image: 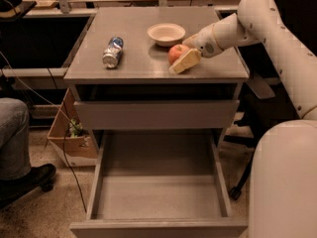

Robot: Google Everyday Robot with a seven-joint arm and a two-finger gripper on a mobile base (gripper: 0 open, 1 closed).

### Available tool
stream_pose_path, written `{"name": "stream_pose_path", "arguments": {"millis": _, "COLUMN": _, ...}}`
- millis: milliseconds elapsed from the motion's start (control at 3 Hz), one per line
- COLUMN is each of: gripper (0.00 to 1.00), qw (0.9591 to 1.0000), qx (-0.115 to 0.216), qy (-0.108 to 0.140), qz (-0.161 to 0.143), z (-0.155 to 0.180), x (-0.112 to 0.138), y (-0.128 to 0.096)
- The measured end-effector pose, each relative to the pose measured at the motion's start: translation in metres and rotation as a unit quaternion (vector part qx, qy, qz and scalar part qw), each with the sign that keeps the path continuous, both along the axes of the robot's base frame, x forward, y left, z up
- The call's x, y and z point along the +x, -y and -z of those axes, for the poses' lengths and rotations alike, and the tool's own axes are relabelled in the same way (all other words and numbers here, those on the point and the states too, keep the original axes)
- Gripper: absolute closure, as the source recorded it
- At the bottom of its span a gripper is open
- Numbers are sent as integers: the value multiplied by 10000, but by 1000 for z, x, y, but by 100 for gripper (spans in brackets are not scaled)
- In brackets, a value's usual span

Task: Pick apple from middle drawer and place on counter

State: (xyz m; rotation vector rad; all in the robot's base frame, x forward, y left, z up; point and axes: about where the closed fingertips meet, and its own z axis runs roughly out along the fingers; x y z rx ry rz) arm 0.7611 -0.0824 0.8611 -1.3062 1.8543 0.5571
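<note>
The apple (176,52) is red-orange and sits on the counter (133,66), just in front of the cream bowl. My gripper (184,61) reaches in from the right and is at the apple's right-front side, touching it. The middle drawer (158,195) is pulled out wide below, and its flat grey floor is bare.
A cream bowl (166,33) stands at the back of the counter. A crushed can (113,52) lies on its left part. A shut drawer front (156,114) sits above the open one. A cardboard box (69,140) and a person's leg and shoe (20,167) are at the left.
</note>
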Motion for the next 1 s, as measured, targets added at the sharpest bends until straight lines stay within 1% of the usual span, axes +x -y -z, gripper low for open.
{"name": "stream_pose_path", "arguments": {"millis": 333, "gripper": 0, "qw": 9999, "qx": -78, "qy": -148, "qz": 39, "z": 14, "x": 6, "y": 0}}
{"name": "stream_pose_path", "arguments": {"millis": 667, "gripper": 0, "qw": 9997, "qx": -104, "qy": -219, "qz": 82, "z": 21, "x": 8, "y": 7}}
{"name": "stream_pose_path", "arguments": {"millis": 1000, "gripper": 0, "qw": 9997, "qx": -60, "qy": -193, "qz": 96, "z": 18, "x": 6, "y": 12}}
